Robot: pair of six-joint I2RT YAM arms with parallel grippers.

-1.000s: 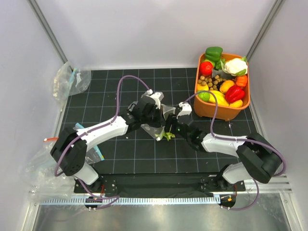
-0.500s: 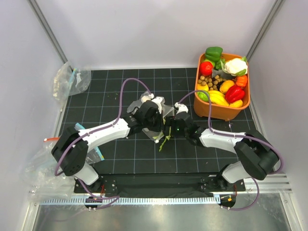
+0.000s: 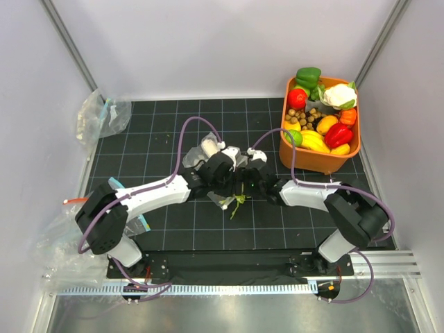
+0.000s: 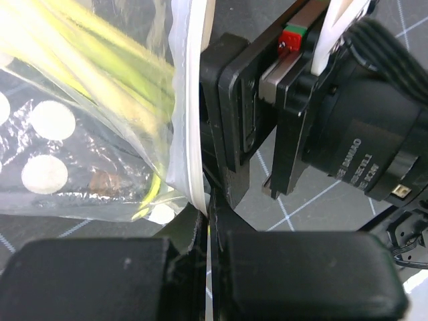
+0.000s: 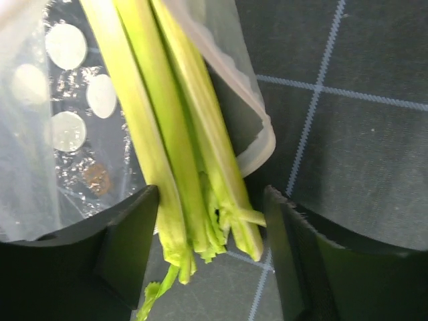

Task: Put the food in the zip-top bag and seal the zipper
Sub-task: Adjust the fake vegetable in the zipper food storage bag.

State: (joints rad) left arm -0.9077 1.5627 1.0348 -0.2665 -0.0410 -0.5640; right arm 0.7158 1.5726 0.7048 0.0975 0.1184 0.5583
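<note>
The zip-top bag (image 5: 67, 100) is clear with white dots, and its mouth faces my right gripper. The celery stalk (image 5: 180, 154) runs into that mouth, its cut end and a leafy strand sticking out. My right gripper (image 5: 210, 221) is open and straddles the stalk's outer end, with a gap on the right side. My left gripper (image 4: 208, 221) is shut on the bag's mouth edge, where the pale zipper (image 4: 194, 134) runs. In the top view both grippers meet mid-table, the left (image 3: 225, 173) beside the right (image 3: 251, 179), with the celery's leafy tip (image 3: 238, 202) below them.
An orange bin (image 3: 312, 161) at the back right holds toy produce, among it a red pepper (image 3: 338, 134) and a red tomato (image 3: 297, 98). A spare clear bag (image 3: 103, 114) lies at the back left. More plastic (image 3: 59, 239) is bunched by the left arm's base.
The right gripper has moved slightly toward the near edge. The left gripper has shifted slightly toward the near edge. The celery now points more toward the near edge.
</note>
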